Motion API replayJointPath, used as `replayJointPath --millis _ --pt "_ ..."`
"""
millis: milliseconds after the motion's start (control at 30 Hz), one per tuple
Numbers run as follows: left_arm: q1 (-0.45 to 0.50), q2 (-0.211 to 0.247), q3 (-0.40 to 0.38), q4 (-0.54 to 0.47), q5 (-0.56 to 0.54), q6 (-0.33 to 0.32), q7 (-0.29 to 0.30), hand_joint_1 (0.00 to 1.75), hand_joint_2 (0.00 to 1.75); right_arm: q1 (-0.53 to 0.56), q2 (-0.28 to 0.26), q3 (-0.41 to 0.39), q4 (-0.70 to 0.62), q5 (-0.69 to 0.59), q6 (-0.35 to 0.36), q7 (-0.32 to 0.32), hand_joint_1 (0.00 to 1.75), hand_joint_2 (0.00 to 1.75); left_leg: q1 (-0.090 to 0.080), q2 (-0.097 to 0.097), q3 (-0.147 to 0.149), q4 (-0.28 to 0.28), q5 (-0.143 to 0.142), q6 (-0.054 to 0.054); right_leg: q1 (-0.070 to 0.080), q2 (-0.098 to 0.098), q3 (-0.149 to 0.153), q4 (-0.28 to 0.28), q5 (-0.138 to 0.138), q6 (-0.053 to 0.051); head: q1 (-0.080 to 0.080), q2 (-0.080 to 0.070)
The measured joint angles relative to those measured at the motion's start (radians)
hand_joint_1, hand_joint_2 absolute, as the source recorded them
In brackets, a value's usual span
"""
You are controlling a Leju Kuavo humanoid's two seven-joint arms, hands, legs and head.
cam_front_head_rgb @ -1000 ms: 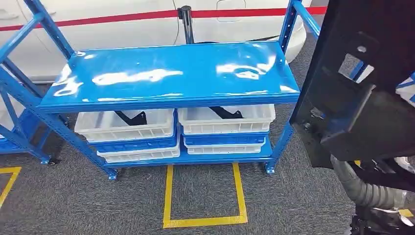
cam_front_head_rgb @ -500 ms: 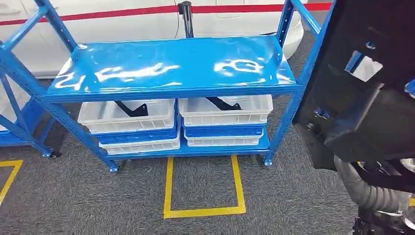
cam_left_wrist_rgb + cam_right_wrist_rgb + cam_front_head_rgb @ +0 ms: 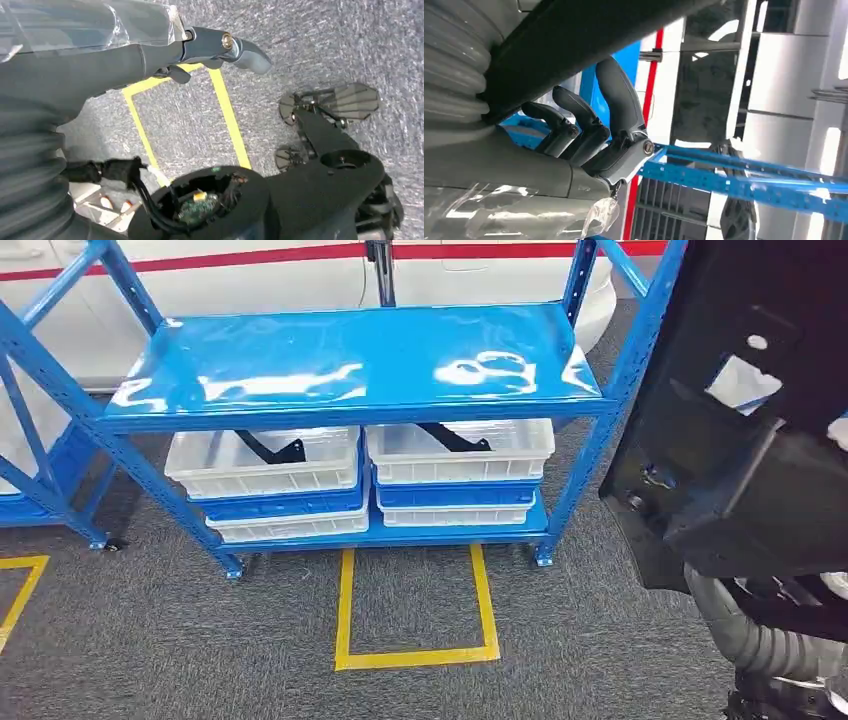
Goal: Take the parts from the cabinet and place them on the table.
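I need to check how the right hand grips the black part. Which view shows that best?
The right wrist view: the right hand curls its fingers up against the black part. The head view shows the black part large, hiding the hand. The left wrist view looks at the floor.

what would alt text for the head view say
A large black part held up at the right edge hides much of that side. Ahead stands a blue rack with a bare glossy top shelf; below it, white bins stacked with blue ones hold dark parts. A yellow tape outline marks the grey carpet in front.
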State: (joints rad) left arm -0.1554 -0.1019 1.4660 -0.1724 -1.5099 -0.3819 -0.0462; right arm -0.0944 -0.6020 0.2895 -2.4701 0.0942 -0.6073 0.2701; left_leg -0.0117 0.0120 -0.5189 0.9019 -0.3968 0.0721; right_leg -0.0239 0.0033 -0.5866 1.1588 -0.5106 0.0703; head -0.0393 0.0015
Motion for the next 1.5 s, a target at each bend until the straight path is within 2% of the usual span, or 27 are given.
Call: replayJointPath --millis 33,67,100,133,167,233,300,367,433,467,500,600,633,700,767,833,900,967,1000,1133,1200,1267,1333,1400,1433,1467,1500 --pt "0.000 0.000 0.000 0.000 0.000 0.000 0.000 0.00 1.75 0.000 0.000 0.000 -0.002 0.000 0.000 0.000 1.75 1.75 0.001 0.000 -0.001 0.004 0.001 -0.002 -0.001 -0.001 0.041 -0.063 0.021 0.001 0.000 0.000" --pt "-0.001 0.001 0.001 0.000 0.000 0.000 0.000 0.00 1.75 -0.001 0.000 0.000 -0.003 0.000 0.000 0.000 1.75 1.75 -0.006 0.000 -0.022 0.028 0.003 -0.010 0.000 0.001 0.138 -0.229 0.024 -0.003 0.000 0.000" --pt "-0.002 0.001 0.006 0.000 0.000 0.000 0.000 0.00 1.75 -0.001 0.000 0.000 -0.003 0.000 0.000 -0.002 1.75 1.75 -0.007 -0.002 -0.034 0.036 0.018 -0.031 0.001 0.001 0.114 -0.216 0.032 -0.027 -0.002 0.000" --pt "0.000 0.003 0.006 0.000 0.000 0.000 0.000 0.00 1.75 -0.001 0.001 0.000 -0.003 0.000 0.000 -0.002 1.75 1.75 -0.003 -0.004 -0.042 0.046 0.010 -0.036 -0.005 -0.005 0.107 -0.218 0.040 -0.039 -0.001 0.000" --pt "0.001 0.002 0.007 0.000 0.000 0.000 0.000 0.00 1.75 -0.001 0.001 0.000 -0.003 0.000 0.000 -0.003 1.75 1.75 -0.002 -0.005 -0.058 0.080 -0.032 -0.044 -0.004 -0.004 0.099 -0.218 0.047 -0.049 -0.003 0.000" --pt "0.000 0.002 0.009 0.000 0.000 -0.002 0.000 0.00 1.75 0.001 0.002 0.000 -0.003 0.000 -0.001 -0.004 1.75 1.75 0.005 -0.005 -0.115 0.238 -0.138 -0.058 -0.003 -0.005 0.078 -0.218 0.062 -0.055 -0.003 0.000" --pt "-0.004 0.002 0.014 0.000 0.000 -0.018 0.000 0.00 1.75 0.002 0.002 0.000 -0.003 0.000 -0.001 -0.005 1.75 1.75 0.007 -0.005 -0.148 0.373 -0.192 -0.063 -0.003 -0.005 0.059 -0.217 0.076 -0.056 -0.003 0.000" --pt "-0.004 0.002 0.015 0.000 0.000 -0.033 0.000 0.00 1.75 0.002 0.002 0.000 -0.003 -0.001 0.000 -0.004 1.75 1.75 0.008 -0.005 -0.099 0.324 -0.154 -0.061 -0.002 -0.003 0.045 -0.217 0.089 -0.054 -0.003 0.000" --pt "-0.004 0.002 0.015 0.000 0.000 -0.027 0.000 0.00 1.75 0.001 0.002 0.000 -0.003 -0.001 0.000 -0.004 1.75 1.75 0.007 -0.006 0.022 0.127 -0.083 -0.047 0.000 0.001 0.035 -0.217 0.100 -0.049 -0.003 0.000" --pt "-0.005 0.003 0.015 0.000 0.000 -0.028 0.000 0.00 1.75 0.000 0.002 0.000 -0.004 -0.001 0.000 -0.005 1.75 1.75 0.005 -0.010 0.078 0.034 -0.071 -0.036 -0.002 0.000 0.032 -0.217 0.105 -0.046 -0.003 0.000" --pt "-0.008 0.003 0.015 0.000 0.000 -0.029 0.000 0.00 1.75 0.000 0.002 0.000 -0.004 -0.002 0.000 -0.005 1.75 1.75 -0.001 -0.009 0.092 -0.001 -0.077 -0.033 0.002 0.000 0.028 -0.217 0.111 -0.038 -0.003 0.000" --pt "-0.007 0.003 0.016 0.000 -0.001 -0.029 0.004 0.00 1.75 0.000 0.002 0.000 -0.005 -0.002 0.000 -0.004 1.75 1.75 -0.007 -0.011 0.073 0.006 -0.064 -0.024 -0.002 -0.002 0.025 -0.224 0.130 -0.020 -0.004 0.000" --pt "-0.008 0.003 0.016 0.000 -0.001 -0.026 0.004 0.00 1.75 0.001 0.001 0.000 -0.005 -0.002 0.000 -0.004 1.75 1.75 -0.002 -0.010 0.067 -0.005 -0.048 -0.013 0.002 -0.001 0.021 -0.224 0.134 -0.011 -0.005 0.000" --pt "-0.011 0.003 0.016 0.000 -0.001 -0.018 0.004 0.00 1.75 0.002 0.001 -0.002 -0.006 -0.002 -0.001 -0.004 1.75 1.75 0.002 -0.008 0.049 -0.007 -0.031 0.000 -0.001 -0.001 -0.018 -0.141 0.043 -0.013 -0.002 0.000" --pt "-0.009 0.001 0.016 0.000 -0.001 0.016 0.004 0.00 1.75 0.006 0.000 -0.002 -0.006 -0.002 -0.001 -0.003 1.75 1.75 0.000 -0.006 0.030 -0.006 -0.015 0.004 0.000 -0.001 -0.074 0.029 -0.064 -0.008 -0.002 0.000" --pt "-0.008 -0.001 0.016 0.000 -0.001 0.023 0.003 0.00 1.75 0.009 0.000 -0.002 -0.006 -0.004 -0.001 -0.002 1.75 1.75 -0.002 -0.004 0.010 -0.003 -0.002 0.005 0.000 -0.001 -0.090 0.119 -0.078 -0.004 -0.002 0.000" --pt "-0.009 -0.002 0.016 0.000 -0.001 0.023 0.000 0.00 1.75 0.009 0.000 -0.002 -0.006 -0.011 0.000 0.000 1.75 1.75 -0.002 -0.003 -0.007 0.003 0.008 0.001 -0.001 -0.002 -0.008 0.015 -0.011 -0.003 -0.002 0.000" --pt "-0.009 -0.002 0.016 0.000 -0.001 0.023 0.000 0.00 1.75 0.007 0.000 -0.003 -0.007 -0.014 0.000 0.001 1.75 1.75 -0.002 -0.004 -0.017 0.021 0.010 -0.004 -0.004 -0.005 0.122 -0.192 0.036 -0.002 -0.001 0.000" --pt "-0.009 -0.002 0.016 0.000 -0.001 0.023 0.000 0.00 1.75 0.006 0.000 -0.004 -0.007 -0.018 0.001 0.003 1.75 1.75 -0.007 -0.004 -0.027 0.028 0.012 -0.008 0.002 -0.002 0.140 -0.230 0.019 -0.009 -0.001 0.000" --pt "-0.010 -0.003 0.016 0.000 -0.001 0.023 0.000 0.00 1.75 0.003 0.001 -0.006 -0.010 -0.023 0.003 0.005 1.75 1.75 -0.008 -0.006 -0.041 0.039 0.028 -0.031 0.002 -0.002 0.112 -0.218 0.035 -0.039 -0.002 0.000" --pt "-0.008 -0.003 0.016 0.000 -0.001 0.023 0.000 0.00 1.75 -0.001 0.000 -0.006 -0.011 -0.024 0.004 0.005 1.75 1.75 -0.001 -0.009 -0.069 0.101 -0.043 -0.046 -0.001 -0.003 0.098 -0.218 0.051 -0.055 -0.003 0.000" --pt "-0.009 -0.003 0.016 0.000 -0.001 0.023 0.000 0.00 1.75 -0.001 0.000 -0.007 -0.013 -0.032 0.004 0.007 1.75 1.75 0.008 -0.008 -0.130 0.281 -0.157 -0.061 0.000 0.003 0.074 -0.217 0.067 -0.057 -0.003 0.000" --pt "-0.012 -0.004 0.017 0.000 -0.001 0.020 -0.001 0.00 1.75 -0.001 0.000 -0.007 -0.013 -0.042 0.004 0.010 1.75 1.75 0.010 -0.008 -0.149 0.380 -0.188 -0.064 0.000 0.013 0.054 -0.217 0.081 -0.056 -0.003 0.000" --pt "-0.012 -0.004 0.018 0.000 -0.001 0.016 0.000 0.00 1.75 -0.001 0.000 -0.007 -0.013 -0.052 0.003 0.013 1.75 1.75 0.010 -0.010 -0.084 0.299 -0.137 -0.059 0.000 0.030 0.040 -0.217 0.092 -0.051 -0.003 0.000" --pt "-0.011 -0.004 0.018 0.000 -0.001 0.017 -0.001 0.00 1.75 -0.001 0.000 -0.007 -0.013 -0.053 0.003 0.012 1.75 1.75 0.010 -0.017 -0.018 0.190 -0.095 -0.052 0.000 0.040 0.034 -0.217 0.099 -0.048 -0.003 0.000" --pt "-0.012 -0.004 0.018 0.000 -0.002 0.019 -0.005 0.00 1.75 -0.002 0.000 -0.007 -0.013 -0.054 0.002 0.008 1.75 1.75 0.009 -0.042 0.048 0.080 -0.067 -0.041 0.001 0.047 0.031 -0.217 0.104 -0.045 -0.003 0.000" --pt "-0.014 -0.003 0.017 0.000 -0.002 0.019 -0.014 0.00 1.75 -0.002 0.000 -0.008 -0.013 -0.053 0.003 0.002 1.75 1.75 0.008 -0.079 0.084 0.013 -0.081 -0.029 0.001 0.051 0.025 -0.217 0.110 -0.040 -0.003 0.000"
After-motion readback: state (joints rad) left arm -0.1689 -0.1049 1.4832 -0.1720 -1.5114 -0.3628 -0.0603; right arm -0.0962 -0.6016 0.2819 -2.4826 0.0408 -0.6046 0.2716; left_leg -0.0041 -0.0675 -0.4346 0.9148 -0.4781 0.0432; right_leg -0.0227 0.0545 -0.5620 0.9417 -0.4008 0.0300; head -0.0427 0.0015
